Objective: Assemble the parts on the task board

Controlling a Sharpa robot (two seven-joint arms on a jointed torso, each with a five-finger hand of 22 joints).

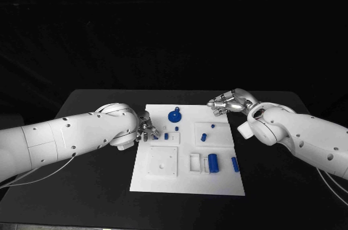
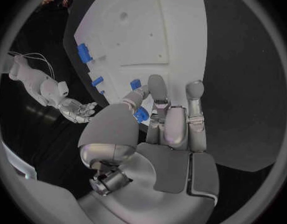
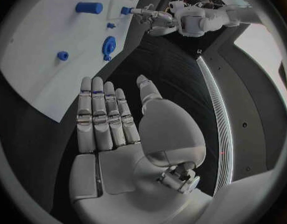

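Two hands at a white task board (image 1: 187, 182). Left hand (image 1: 147, 130): fingers pinch a small blue part (image 2: 141, 115) at the board's left edge. Right hand (image 1: 231, 102): fingers apart, grasping nothing, above the table (image 1: 94, 190) by the board's far right corner. On the board: blue gear (image 1: 175, 116), blue cylinder (image 1: 213, 162), further small blue parts, white rectangular fixtures.

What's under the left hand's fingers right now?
The left hand is at the task board's left edge, its fingertips pinching a small blue part. Fingers cover most of the part, so its shape and the board beneath it cannot be made out.
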